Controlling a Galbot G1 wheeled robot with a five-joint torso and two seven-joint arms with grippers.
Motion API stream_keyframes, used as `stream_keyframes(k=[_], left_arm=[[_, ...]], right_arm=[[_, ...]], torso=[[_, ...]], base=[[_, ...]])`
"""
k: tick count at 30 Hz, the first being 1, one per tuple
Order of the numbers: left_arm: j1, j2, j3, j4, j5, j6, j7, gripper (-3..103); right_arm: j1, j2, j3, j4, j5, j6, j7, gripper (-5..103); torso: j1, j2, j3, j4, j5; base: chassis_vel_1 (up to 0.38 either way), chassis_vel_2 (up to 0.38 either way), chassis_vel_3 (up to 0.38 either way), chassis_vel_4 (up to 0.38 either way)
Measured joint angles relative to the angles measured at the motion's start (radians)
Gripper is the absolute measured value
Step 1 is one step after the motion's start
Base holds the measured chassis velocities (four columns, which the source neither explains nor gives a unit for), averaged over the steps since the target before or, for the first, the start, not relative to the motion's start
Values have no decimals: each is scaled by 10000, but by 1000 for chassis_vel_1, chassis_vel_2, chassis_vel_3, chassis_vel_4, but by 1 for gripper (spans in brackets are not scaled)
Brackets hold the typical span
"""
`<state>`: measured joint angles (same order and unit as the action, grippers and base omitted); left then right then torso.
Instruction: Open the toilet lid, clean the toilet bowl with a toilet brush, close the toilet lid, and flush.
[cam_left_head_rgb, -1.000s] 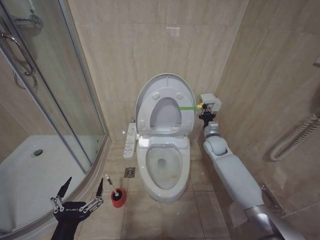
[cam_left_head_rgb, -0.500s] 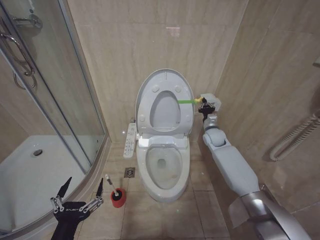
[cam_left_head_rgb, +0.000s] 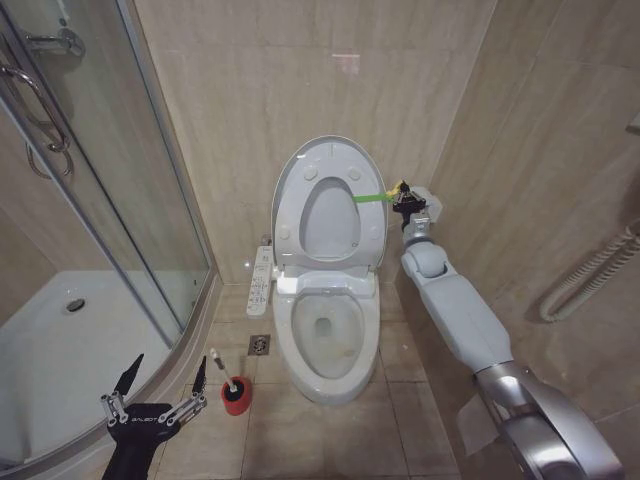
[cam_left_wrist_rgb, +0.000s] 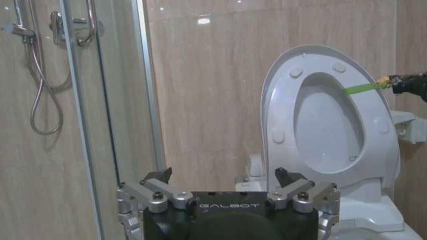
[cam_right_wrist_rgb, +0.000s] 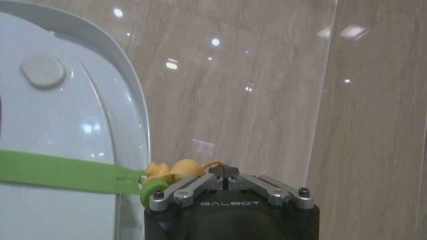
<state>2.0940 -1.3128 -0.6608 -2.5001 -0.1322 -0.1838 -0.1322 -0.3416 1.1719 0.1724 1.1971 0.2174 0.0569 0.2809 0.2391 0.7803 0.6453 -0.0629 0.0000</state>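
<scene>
The toilet lid (cam_left_head_rgb: 329, 205) stands raised against the back wall, its underside with small bumper pads facing me. A green strap (cam_left_head_rgb: 368, 197) runs from its right edge to my right gripper (cam_left_head_rgb: 403, 196), which is shut on the strap's yellow end (cam_right_wrist_rgb: 167, 170). Below, the toilet bowl (cam_left_head_rgb: 325, 335) lies uncovered. The toilet brush (cam_left_head_rgb: 222, 368) leans in its red holder (cam_left_head_rgb: 236, 396) on the floor left of the bowl. My left gripper (cam_left_head_rgb: 165, 385) hangs open just left of the brush, holding nothing. In the left wrist view, the left gripper (cam_left_wrist_rgb: 227, 180) faces the back wall, left of the lid (cam_left_wrist_rgb: 327, 115).
A glass shower door (cam_left_head_rgb: 120, 180) and white shower tray (cam_left_head_rgb: 60, 350) take up the left side. A bidet control panel (cam_left_head_rgb: 260, 280) and floor drain (cam_left_head_rgb: 260, 344) sit left of the toilet. A white wall box (cam_left_head_rgb: 430, 208) is beside the right gripper. A hose (cam_left_head_rgb: 590, 275) hangs on the right wall.
My right gripper has moved up and back with the strap. The lid has swung further upright toward the wall. The left arm has not moved.
</scene>
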Motion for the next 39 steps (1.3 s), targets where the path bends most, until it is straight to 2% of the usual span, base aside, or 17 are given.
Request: stream_keyframes(k=[23,24,32,33,39], left_arm=[[0,0,0,0,0,0,0,100],[0,0,0,0,0,0,0,100],[0,0,0,0,0,0,0,100],[0,0,0,0,0,0,0,100],[0,0,0,0,0,0,0,100]], right_arm=[[-885,-612,-102,1446,381,-476,489,0],[-1030,-673,-108,1650,434,-520,505,27],[-1919,-979,-58,2760,521,-697,557,27],[-2036,-1017,-18,2900,524,-716,570,59],[-2509,-1158,206,3452,544,-774,576,59]], torso=[[-1,2,-1,-1,0],[-1,2,-1,0,-1],[-1,2,-1,-1,1],[-1,2,-1,0,0],[-1,2,-1,0,0]], base=[[0,0,0,0],[0,0,0,0],[0,0,0,0],[0,0,0,0],[0,0,0,0]])
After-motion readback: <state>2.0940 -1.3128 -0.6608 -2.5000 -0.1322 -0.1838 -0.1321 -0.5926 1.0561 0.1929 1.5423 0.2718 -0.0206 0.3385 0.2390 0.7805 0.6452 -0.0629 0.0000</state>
